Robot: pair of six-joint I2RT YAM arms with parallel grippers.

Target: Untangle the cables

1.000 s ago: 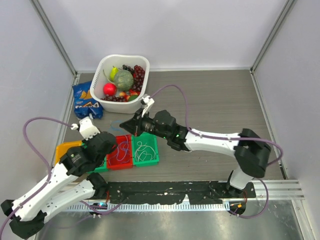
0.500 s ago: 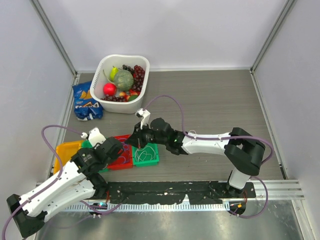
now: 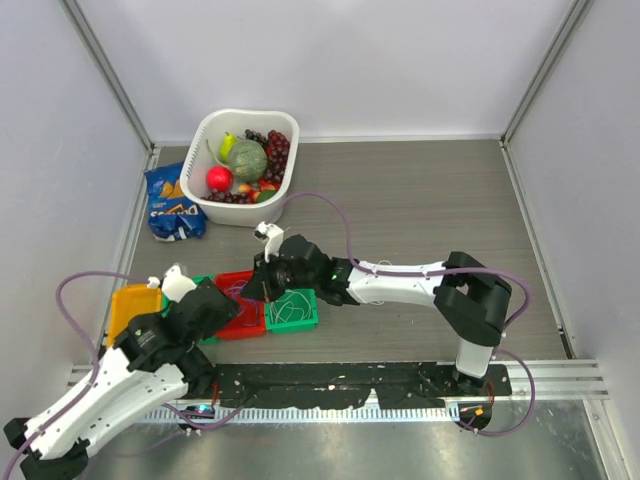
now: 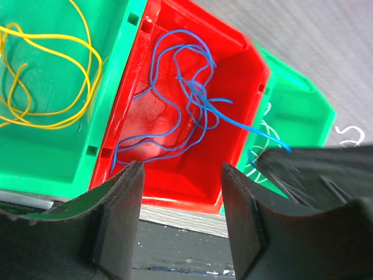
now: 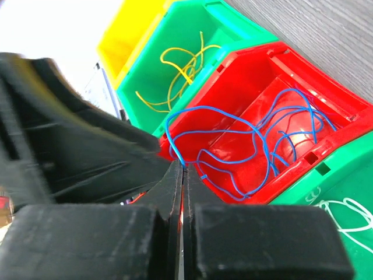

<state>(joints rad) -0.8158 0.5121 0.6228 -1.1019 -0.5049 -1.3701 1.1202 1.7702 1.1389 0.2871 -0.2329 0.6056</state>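
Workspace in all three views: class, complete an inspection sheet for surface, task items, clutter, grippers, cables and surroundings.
Surface: grey wood-grain table.
Job's things: blue cable in red bin; yellow cable in green bin; white cable in second green bin.
Clutter: fruit basket, chip bag, yellow bin.
Grippers: left gripper open near red bin; right gripper shut on blue cable.
Cables: purple hoses loop above the table.
Surroundings: white walls.

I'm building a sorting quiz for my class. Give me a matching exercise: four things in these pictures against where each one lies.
Things:
1 blue cable
2 yellow cable
3 white cable
4 melon

Places:
A white basket
B green bin beside the yellow bin
C red bin
D green bin farthest from the yellow bin

Pairs: 1-C, 2-B, 3-D, 4-A.
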